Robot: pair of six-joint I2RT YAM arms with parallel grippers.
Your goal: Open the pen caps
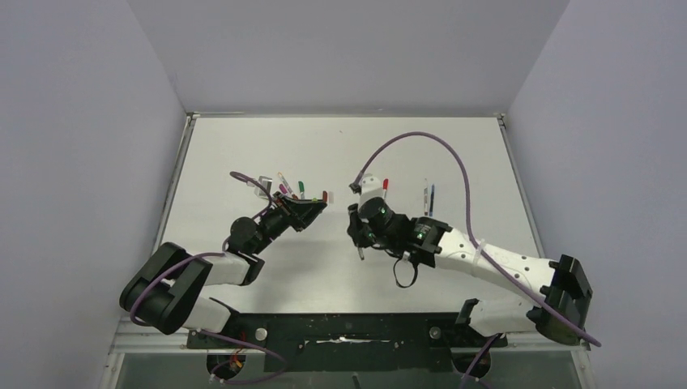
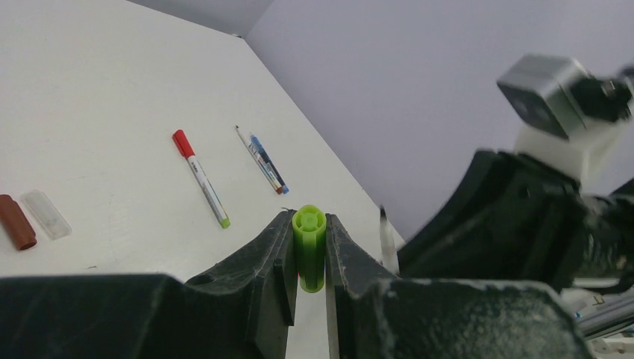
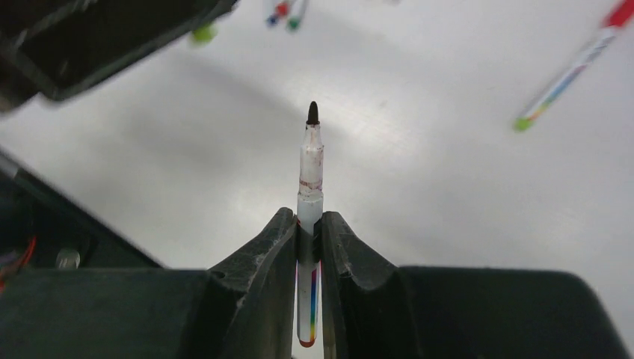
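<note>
While the right gripper grips it, the pen points tip outward.

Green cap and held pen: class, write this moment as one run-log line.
left pincer: shut on green cap | right pincer: shut on pen, tip bare | cap and pen: apart

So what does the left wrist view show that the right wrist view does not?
Only the left wrist: a short maroon plastic cap beside a clear cap, lying on the white table. Only the right wrist: the rainbow stripe on the uncapped whitish pen that the right gripper is shut on. Both: the slim red-capped pen with a lime end, and the lime green plastic cap in the shut left gripper, blurred in the right wrist view.
</note>
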